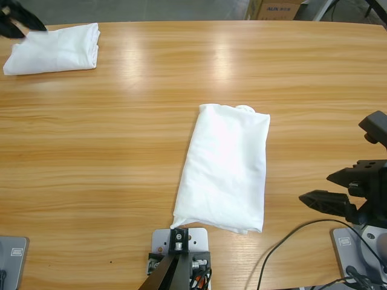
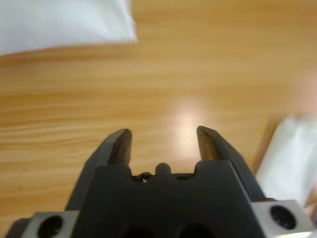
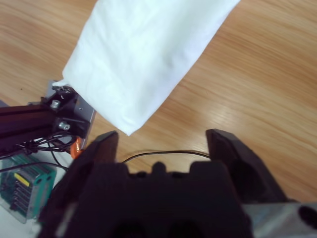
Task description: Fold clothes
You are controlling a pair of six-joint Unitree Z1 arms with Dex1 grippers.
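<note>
Two white folded clothes lie on the wooden table (image 1: pixel 121 151). One folded T-shirt (image 1: pixel 227 169) rests lengthwise at the middle, its near end close to the front edge; the right wrist view shows this shirt (image 3: pixel 148 54) ahead of the jaws. My right gripper (image 1: pixel 323 188) (image 3: pixel 161 141) stands open and empty to its right, apart from the cloth. A second folded T-shirt (image 1: pixel 54 48) (image 2: pixel 59 22) sits at the far left corner. My left gripper (image 1: pixel 24 27) (image 2: pixel 163 139) hovers open beside it, holding nothing.
A cardboard box (image 1: pixel 275 9) stands beyond the table's far edge. A black cable (image 1: pixel 284 241) (image 3: pixel 163 153) loops over the front right of the table. A white cloth edge (image 2: pixel 292 158) shows at the right of the left wrist view.
</note>
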